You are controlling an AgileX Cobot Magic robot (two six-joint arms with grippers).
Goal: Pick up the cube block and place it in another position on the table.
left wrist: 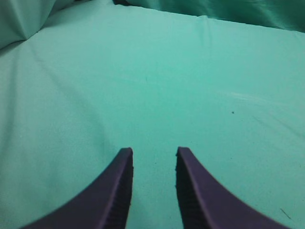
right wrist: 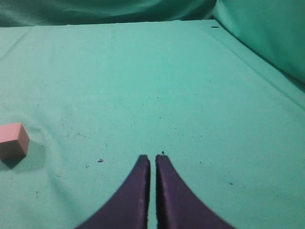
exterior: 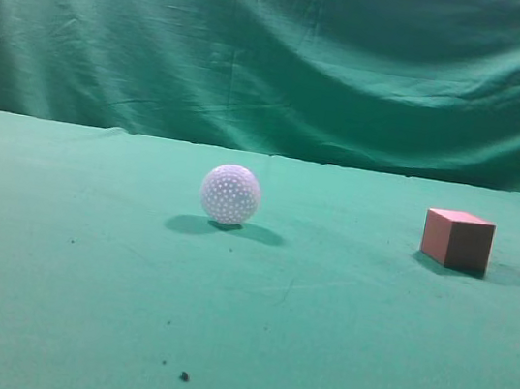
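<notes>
The cube block (exterior: 457, 241) is a small salmon-red cube resting on the green table (exterior: 81, 276) at the right in the exterior view. It also shows in the right wrist view (right wrist: 13, 140), at the far left edge, well left of my right gripper (right wrist: 153, 157), which is shut and empty above bare cloth. My left gripper (left wrist: 154, 150) is open and empty above bare cloth; the cube does not show in its view. Neither gripper shows in the exterior view.
A lilac-pink ball with white dots sits on the table left of the cube, a wide gap between them. A wrinkled green curtain (exterior: 281, 51) hangs behind the table's far edge. Small dark specks dot the cloth.
</notes>
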